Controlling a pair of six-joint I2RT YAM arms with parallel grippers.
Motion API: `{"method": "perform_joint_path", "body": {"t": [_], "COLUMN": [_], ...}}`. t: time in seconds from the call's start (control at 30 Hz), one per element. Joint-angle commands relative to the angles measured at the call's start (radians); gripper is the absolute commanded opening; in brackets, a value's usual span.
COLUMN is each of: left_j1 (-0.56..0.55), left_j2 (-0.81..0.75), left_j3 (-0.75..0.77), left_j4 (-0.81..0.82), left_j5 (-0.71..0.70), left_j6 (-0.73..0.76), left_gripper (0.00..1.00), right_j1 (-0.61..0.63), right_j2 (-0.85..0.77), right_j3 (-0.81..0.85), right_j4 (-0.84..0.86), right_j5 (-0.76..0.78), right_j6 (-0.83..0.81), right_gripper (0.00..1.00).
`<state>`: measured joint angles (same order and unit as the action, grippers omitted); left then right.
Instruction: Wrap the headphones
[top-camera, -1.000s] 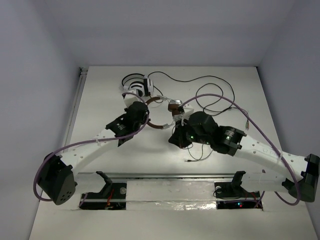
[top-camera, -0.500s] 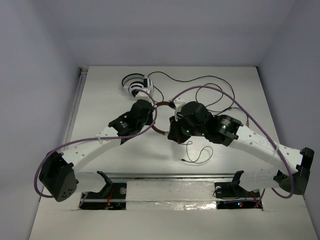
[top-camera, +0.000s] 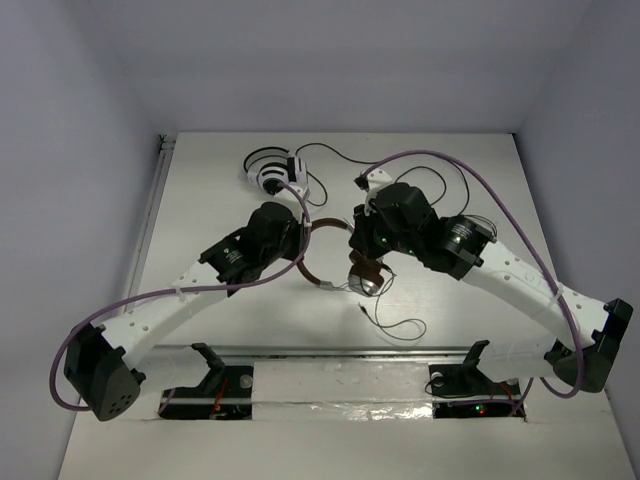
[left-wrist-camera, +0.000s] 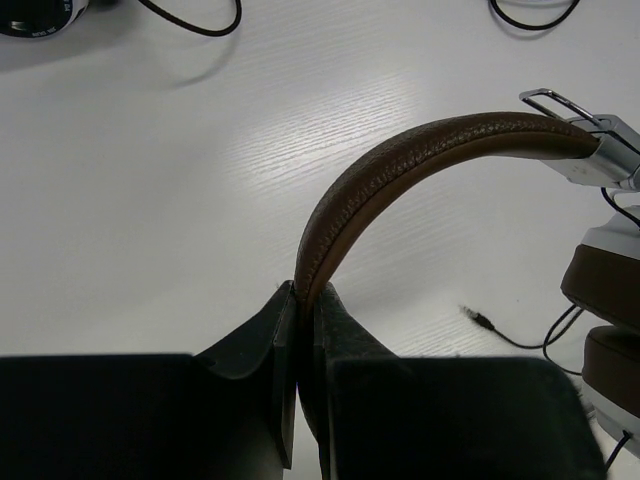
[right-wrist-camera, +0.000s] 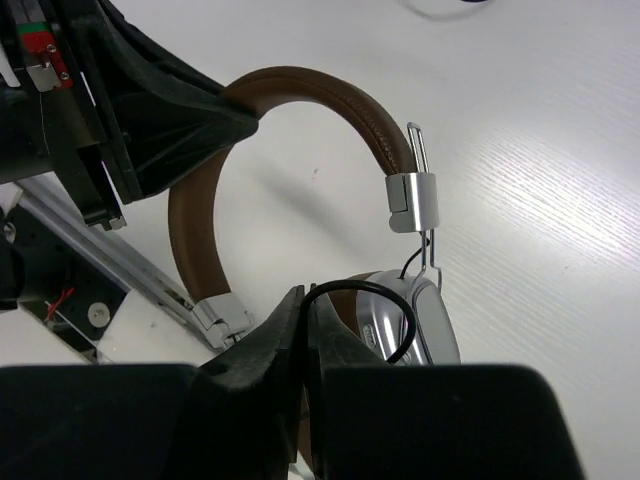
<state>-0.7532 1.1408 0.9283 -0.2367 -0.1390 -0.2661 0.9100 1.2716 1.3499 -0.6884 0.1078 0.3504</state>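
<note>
The brown headphones (top-camera: 308, 275) are held between the two arms, on the near side of the white-and-black headphones (top-camera: 270, 172) and slightly to their right, apart from them. The left gripper (left-wrist-camera: 303, 292) has its jaws pinched narrow on the brown leather headband (left-wrist-camera: 420, 150), which arches away from the fingers toward a silver yoke and the brown ear cups (left-wrist-camera: 608, 290). The right gripper (right-wrist-camera: 303, 300), further right of the white-and-black headphones than the left one, has its jaws pressed together on the thin dark cable (right-wrist-camera: 370, 285). The cable loops out from between the fingertips and curls over a silver ear cup (right-wrist-camera: 400, 322). More of the cable trails loose on the white table (top-camera: 200, 200), nearer the arm bases, and ends in a small plug (left-wrist-camera: 482, 319). The black cable of the white-and-black headphones (top-camera: 440, 165) runs off to their right across the far part of the table.
</note>
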Motion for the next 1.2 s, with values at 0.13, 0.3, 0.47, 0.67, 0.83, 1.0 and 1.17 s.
{"method": "perform_joint_path", "body": {"t": [0.13,0.3,0.47,0.67,0.83,1.0,1.17], "left_j1": [0.043,0.110,0.132,0.132,0.123,0.114,0.095], "left_j2": [0.010,0.059,0.105,0.151,0.160,0.157,0.148], "left_j3": [0.113,0.170,0.207,0.199,0.172,0.135,0.116], "left_j4": [-0.016,0.056,0.149,0.195,0.168,0.140,0.094], "left_j5": [-0.070,0.051,0.183,0.309,0.313,0.292,0.215], "left_j6": [-0.057,-0.145,-0.211,-0.248,-0.213,-0.188,-0.157], "left_gripper": [0.00,0.00,0.00,0.00,0.00,0.00,0.00], "right_j1": [0.001,0.001,0.001,0.001,0.001,0.001,0.001], "right_j2": [-0.093,-0.222,-0.252,-0.236,-0.158,-0.095,-0.057], "right_j3": [-0.012,-0.142,-0.256,-0.313,-0.284,-0.219,-0.196], "right_j4": [0.069,0.136,0.193,0.294,0.337,0.377,0.398], "right_j5": [-0.165,-0.362,-0.416,-0.456,-0.471,-0.528,-0.487], "right_j6": [0.021,0.064,0.094,0.090,0.081,0.087,0.108], "right_gripper": [0.07,0.06,0.06,0.08,0.11,0.13,0.13]}}
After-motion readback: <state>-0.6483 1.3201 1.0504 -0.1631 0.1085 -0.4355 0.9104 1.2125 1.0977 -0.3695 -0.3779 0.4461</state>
